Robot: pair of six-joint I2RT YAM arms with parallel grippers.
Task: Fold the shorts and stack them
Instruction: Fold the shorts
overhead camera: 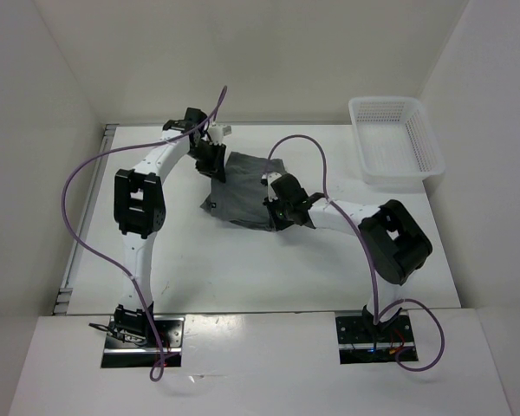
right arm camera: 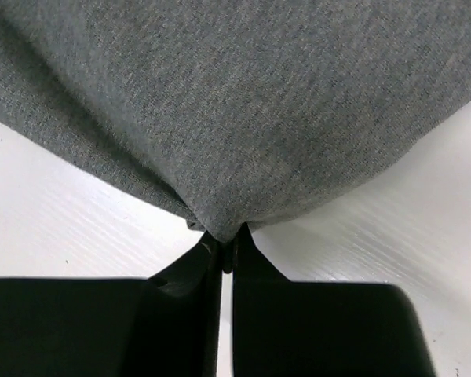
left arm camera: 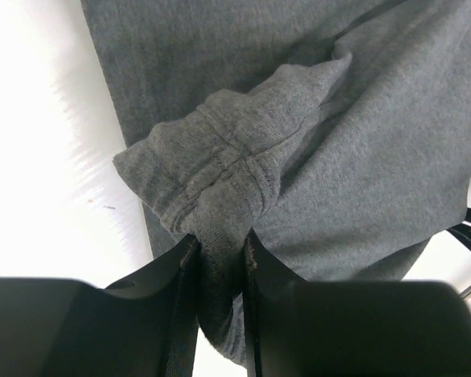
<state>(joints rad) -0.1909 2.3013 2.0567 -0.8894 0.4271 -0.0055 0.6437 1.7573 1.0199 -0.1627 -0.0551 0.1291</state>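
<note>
**Shorts [overhead camera: 241,186] gripped at two edges by both arms**

The left gripper [left arm camera: 220,245] is clamped on a bunched, stitched hem of the grey shorts, with the fabric squeezed between its black fingers. The right gripper [right arm camera: 226,236] is closed on a pinch of the cloth's edge, which draws to a point at its jaws. From above, the shorts lie crumpled at the middle of the white surface [overhead camera: 243,269]. The left gripper is at their far-left corner and the right gripper at their near-right edge. A white mesh basket [overhead camera: 390,147] sits well apart in the far right corner.
</note>
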